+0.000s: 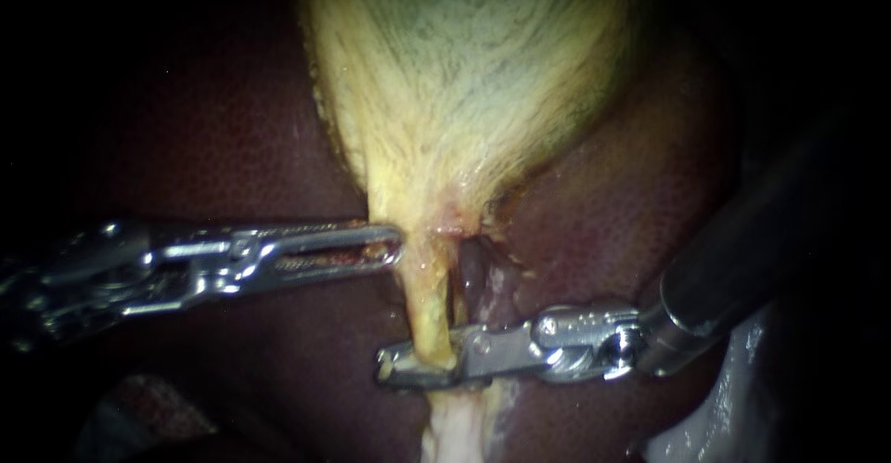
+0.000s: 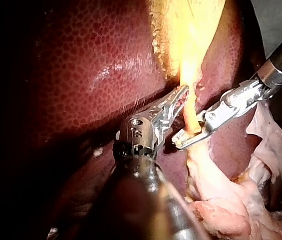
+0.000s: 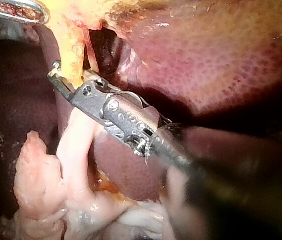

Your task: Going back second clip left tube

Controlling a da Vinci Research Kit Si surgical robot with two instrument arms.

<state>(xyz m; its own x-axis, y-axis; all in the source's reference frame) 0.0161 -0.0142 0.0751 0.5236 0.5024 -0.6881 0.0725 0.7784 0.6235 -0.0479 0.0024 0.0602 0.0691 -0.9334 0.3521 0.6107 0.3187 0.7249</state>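
The pale yellow gallbladder (image 1: 464, 73) narrows downward into a thin yellow tube (image 1: 425, 305). My left instrument (image 1: 394, 245) comes in level from the left, and its jaws are shut on the gallbladder's neck just above the tube. My right instrument (image 1: 394, 366) reaches in from the right, lower down. Its jaws stand open astride the tube, which crosses between them. The left wrist view shows the same: the left instrument (image 2: 182, 95) at the neck and the right instrument (image 2: 180, 139) around the tube (image 2: 190, 117). I cannot make out a clip on the tube.
Dark red liver (image 1: 613, 231) surrounds the gallbladder on both sides. A darker reddish strand (image 1: 473, 268) runs just right of the yellow tube. Pale whitish tissue (image 1: 455, 426) hangs below the right instrument's jaws, and it lies bunched beside that instrument's shaft in the right wrist view (image 3: 76, 150).
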